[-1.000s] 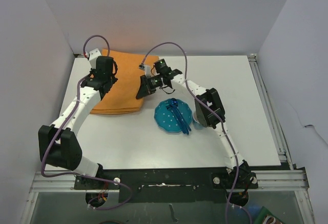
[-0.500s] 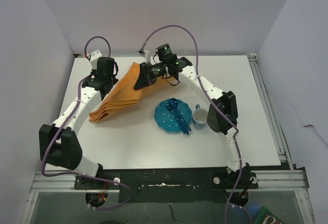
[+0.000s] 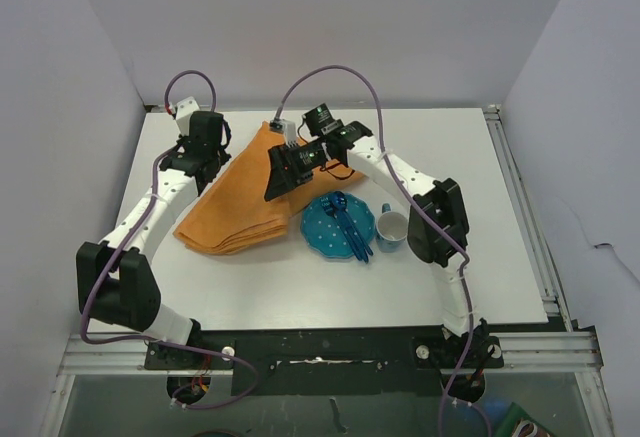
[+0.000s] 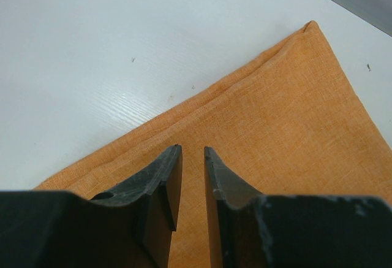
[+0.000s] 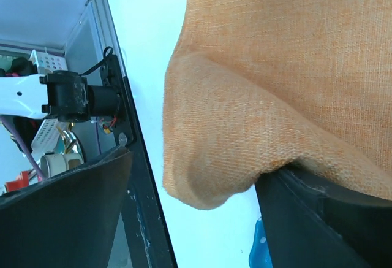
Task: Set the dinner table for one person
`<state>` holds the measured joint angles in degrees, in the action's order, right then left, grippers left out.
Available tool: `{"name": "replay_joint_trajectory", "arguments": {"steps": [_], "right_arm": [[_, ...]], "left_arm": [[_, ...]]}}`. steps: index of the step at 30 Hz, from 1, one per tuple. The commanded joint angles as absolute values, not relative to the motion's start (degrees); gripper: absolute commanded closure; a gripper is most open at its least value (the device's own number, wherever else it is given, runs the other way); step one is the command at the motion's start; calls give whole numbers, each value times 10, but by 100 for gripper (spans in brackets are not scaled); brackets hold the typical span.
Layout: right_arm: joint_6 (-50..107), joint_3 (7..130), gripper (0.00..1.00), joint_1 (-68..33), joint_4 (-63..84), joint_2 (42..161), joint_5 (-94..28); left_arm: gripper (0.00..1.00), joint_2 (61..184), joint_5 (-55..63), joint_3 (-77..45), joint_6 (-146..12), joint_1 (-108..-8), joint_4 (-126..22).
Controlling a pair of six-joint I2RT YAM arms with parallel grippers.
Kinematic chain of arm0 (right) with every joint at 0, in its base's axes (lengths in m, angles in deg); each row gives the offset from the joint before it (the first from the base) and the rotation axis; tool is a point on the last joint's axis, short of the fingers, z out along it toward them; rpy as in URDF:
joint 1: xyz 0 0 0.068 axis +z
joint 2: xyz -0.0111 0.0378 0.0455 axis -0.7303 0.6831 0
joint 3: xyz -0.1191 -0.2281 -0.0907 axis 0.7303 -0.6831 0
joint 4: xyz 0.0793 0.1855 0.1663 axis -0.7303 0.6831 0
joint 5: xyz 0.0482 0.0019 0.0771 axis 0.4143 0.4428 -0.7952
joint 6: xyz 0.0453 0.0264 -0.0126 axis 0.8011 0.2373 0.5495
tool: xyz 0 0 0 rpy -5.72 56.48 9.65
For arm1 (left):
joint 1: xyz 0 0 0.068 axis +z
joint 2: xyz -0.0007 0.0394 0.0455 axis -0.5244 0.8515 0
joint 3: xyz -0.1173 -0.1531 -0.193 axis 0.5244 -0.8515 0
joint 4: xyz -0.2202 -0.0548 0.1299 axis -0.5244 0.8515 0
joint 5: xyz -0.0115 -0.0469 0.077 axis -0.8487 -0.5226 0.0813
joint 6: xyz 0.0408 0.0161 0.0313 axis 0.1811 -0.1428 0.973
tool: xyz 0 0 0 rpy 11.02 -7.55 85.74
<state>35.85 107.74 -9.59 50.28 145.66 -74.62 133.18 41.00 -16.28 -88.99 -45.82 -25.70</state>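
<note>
Change: orange cloth [image 3: 243,197] has spread flatter since half a second ago.
Dinner table [image 3: 300,277]: beneath everything, white.
Left gripper [image 4: 190,185]: jaws slightly apart, over cloth.
Right gripper [image 3: 283,172]: jaws wide open; wrist view alone shows cloth draped over one finger.
Overhead only: whole blue plate [image 3: 325,229], cup [image 3: 391,227].

Orange folded cloth [image 3: 240,197], woven texture, layered edges fanned at its near-left end, blue speckled plate [image 3: 325,229] just beside its right edge, blue utensils [image 3: 346,222] lying on the plate, pale blue mug [image 3: 391,227] touching the plate's right side
</note>
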Motion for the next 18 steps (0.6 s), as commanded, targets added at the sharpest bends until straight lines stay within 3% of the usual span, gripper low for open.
{"name": "replay_joint_trajectory", "arguments": {"steps": [1, 7, 14, 18], "right_arm": [[331, 1112, 18, -91, 500, 1402, -771], [319, 1147, 19, -87, 560, 1388, -756], [324, 1021, 23, -68, 549, 1265, -690], [329, 977, 23, -68, 548, 1205, -645]], "left_arm": [[78, 1337, 418, -145, -885, -460, -279], [78, 1358, 415, -145, -882, -459, -278], [79, 1389, 383, -142, -871, -460, -290], [85, 1413, 325, -144, -856, -459, -323]]}}
